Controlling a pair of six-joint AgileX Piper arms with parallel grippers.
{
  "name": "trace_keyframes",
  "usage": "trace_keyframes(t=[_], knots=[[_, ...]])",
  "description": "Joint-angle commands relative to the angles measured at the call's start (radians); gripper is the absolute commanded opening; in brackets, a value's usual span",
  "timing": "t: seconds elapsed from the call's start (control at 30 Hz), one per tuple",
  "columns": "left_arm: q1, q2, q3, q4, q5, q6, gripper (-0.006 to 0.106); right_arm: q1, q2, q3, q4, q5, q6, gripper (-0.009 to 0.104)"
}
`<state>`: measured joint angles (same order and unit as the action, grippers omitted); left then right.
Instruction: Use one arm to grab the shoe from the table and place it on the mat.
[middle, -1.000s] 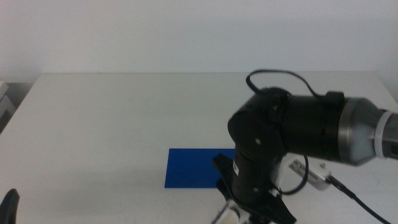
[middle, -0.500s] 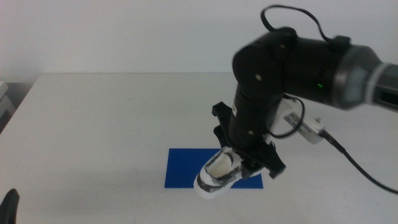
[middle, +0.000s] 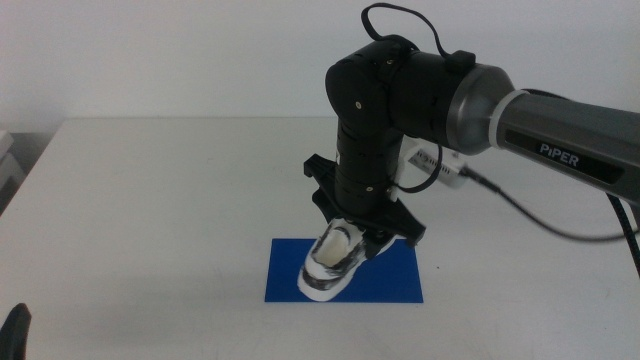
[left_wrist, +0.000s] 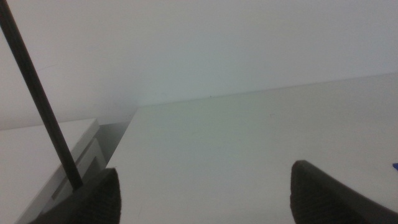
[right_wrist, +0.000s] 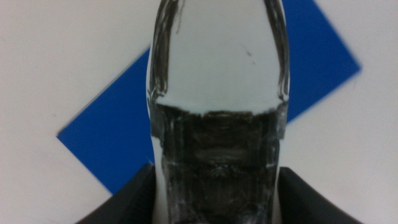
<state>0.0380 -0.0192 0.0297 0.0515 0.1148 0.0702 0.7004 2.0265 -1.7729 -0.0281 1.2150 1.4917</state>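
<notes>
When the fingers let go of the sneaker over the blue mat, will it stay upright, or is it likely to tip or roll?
The sneaker hangs tilted, heel down, in the right gripper, so it may rock on release. Its sole looks broad and flat, so it probably settles upright and will not roll. It keeps its shape in the grip, so it seems fairly stiff. The mat is flat, which should help. The left gripper waits aside.

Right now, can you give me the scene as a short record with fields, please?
shoe: white sneaker held over the mat, heel tilted down; contact with mat not clear
mat: flat blue rectangle on the table
right gripper: fingers shut on the shoe, above the mat
left gripper: open, waiting at the table's near left edge, holding nothing
</notes>
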Motion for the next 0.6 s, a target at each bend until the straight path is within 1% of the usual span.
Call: trace_keyframes(t=[0.0,0.13,0.3,0.43,0.53,0.57], knots=[[-0.004,-0.007,0.005,-0.009,-0.081,-0.006,0.094,-0.007,-0.06,-0.03,-0.053,0.073,-0.132,-0.004],[-0.004,-0.007,0.005,-0.009,-0.081,-0.006,0.094,-0.007,-0.06,-0.03,-0.086,0.073,-0.435,-0.004],[-0.004,-0.007,0.005,-0.009,-0.081,-0.006,0.094,-0.007,-0.06,-0.03,-0.088,0.072,-0.948,-0.004],[-0.004,-0.007,0.005,-0.009,-0.081,-0.006,0.094,-0.007,-0.06,-0.03,-0.13,0.072,-1.284,-0.004],[-0.004,-0.007,0.005,-0.009,-0.081,-0.006,0.094,-0.007,-0.06,-0.03,-0.155,0.072,-1.463,-0.004],[-0.004,-0.007,0.005,-0.009,-0.081,-0.006,0.094,-0.007,-0.06,-0.03,-0.157,0.072,-1.5,-0.004]])
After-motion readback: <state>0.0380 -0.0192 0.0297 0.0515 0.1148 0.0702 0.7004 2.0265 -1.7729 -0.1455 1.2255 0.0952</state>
